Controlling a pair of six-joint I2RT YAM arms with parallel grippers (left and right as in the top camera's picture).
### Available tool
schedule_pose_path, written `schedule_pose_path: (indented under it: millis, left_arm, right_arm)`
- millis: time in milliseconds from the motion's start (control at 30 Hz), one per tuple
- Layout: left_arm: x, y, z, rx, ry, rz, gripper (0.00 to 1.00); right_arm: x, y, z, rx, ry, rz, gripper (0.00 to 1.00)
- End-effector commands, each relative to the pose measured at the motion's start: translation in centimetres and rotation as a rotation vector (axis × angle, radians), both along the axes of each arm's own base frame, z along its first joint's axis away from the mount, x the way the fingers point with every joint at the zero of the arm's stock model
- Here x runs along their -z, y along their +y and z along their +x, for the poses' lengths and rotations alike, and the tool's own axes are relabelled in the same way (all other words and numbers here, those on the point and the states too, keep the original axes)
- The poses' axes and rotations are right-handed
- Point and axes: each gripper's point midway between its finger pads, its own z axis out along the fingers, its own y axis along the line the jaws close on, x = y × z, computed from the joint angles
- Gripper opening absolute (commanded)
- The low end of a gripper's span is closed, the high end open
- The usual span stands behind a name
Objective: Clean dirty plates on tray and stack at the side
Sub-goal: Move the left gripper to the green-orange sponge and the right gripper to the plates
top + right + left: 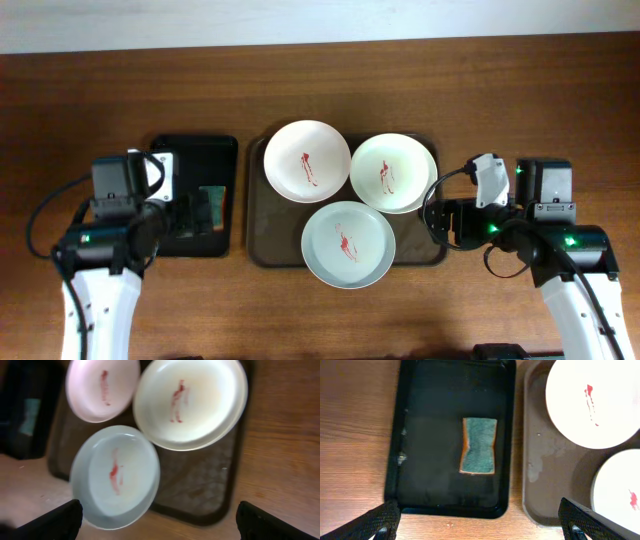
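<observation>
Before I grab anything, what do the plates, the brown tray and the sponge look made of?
Plates: glossy white, probably ceramic or melamine; the sheen leaves it open. Brown tray: matte, pebbled floor, likely plastic. Sponge: soft foam, green scouring face over an orange-brown layer.

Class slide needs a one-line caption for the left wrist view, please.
Left gripper, jaws open, above a green sponge in the black tray, beside the brown tray holding red-smeared white plates.

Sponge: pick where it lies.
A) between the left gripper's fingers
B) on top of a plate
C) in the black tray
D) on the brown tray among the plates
C: the sponge lies flat on the floor of the black tray, with nothing holding it.
</observation>
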Motion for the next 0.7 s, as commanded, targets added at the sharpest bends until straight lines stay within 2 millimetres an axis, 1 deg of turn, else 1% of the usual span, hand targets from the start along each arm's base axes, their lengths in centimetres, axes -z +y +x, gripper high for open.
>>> schedule_pose_path:
  millis: [0, 67, 100, 133, 200, 267, 300, 333, 367, 400, 433, 467, 567, 600, 667]
  left_arm:
    - [0.1, -0.8, 2.0, 0.039, -0.024, -0.035, 0.99]
    - [0.4, -0.6, 4.6, 0.047, -0.074, -0.023, 0.99]
    - [0.9, -0.6, 5.3, 0.069, -0.076, -0.008, 1.00]
    - [2.2, -0.5, 6.4, 0.090, -0.060, 0.004, 0.99]
    - [4.6, -0.2, 7.3, 0.083, -0.004, 0.012, 0.93]
    - [7.5, -0.2, 7.6, 0.090, 0.072, 0.007, 0.89]
    - [9.2, -0.2, 7.6, 0.113, 0.118, 0.013, 0.86]
    - [10.0, -0.2, 7.6, 0.113, 0.139, 0.010, 0.86]
    - [11.2, -0.2, 7.7, 0.116, 0.167, 0.007, 0.78]
    - [12.2, -0.5, 7.7, 0.124, 0.190, 0.005, 0.75]
    - [12.9, -0.7, 7.8, 0.145, 0.204, 0.011, 0.63]
    - [13.5, -0.8, 7.7, 0.150, 0.218, 0.023, 0.61]
    - [15.6, -0.6, 7.2, 0.148, 0.281, 0.051, 0.62]
    - [15.8, -0.7, 7.2, 0.151, 0.288, 0.049, 0.60]
    - [16.6, -0.8, 6.9, 0.154, 0.313, 0.046, 0.61]
  right_arm:
    - [-1.0, 1.3, 0.2, -0.059, -0.018, 0.051, 0.99]
    - [-0.4, 1.3, 0.4, -0.058, 0.008, 0.052, 0.99]
    - [-0.2, 1.3, 0.4, -0.058, 0.017, 0.053, 0.99]
    - [0.1, 1.3, 0.5, -0.058, 0.030, 0.053, 0.99]
    - [0.2, 1.3, 0.5, -0.057, 0.034, 0.053, 0.99]
    - [0.2, 1.2, 0.5, -0.056, 0.034, 0.050, 0.99]
    - [0.2, 1.2, 0.5, -0.056, 0.034, 0.050, 0.99]
    - [0.2, 1.2, 0.5, -0.056, 0.034, 0.050, 0.99]
    - [0.2, 1.2, 0.5, -0.056, 0.034, 0.050, 0.99]
    - [0.2, 1.2, 0.5, -0.056, 0.034, 0.050, 0.99]
    - [0.2, 1.2, 0.5, -0.056, 0.034, 0.050, 0.99]
    - [0.2, 1.2, 0.5, -0.056, 0.034, 0.050, 0.99]
    - [0.2, 1.2, 0.5, -0.056, 0.034, 0.050, 0.99]
    - [0.2, 1.2, 0.5, -0.056, 0.034, 0.050, 0.99]
    - [0.2, 1.2, 0.5, -0.056, 0.033, 0.050, 0.99]
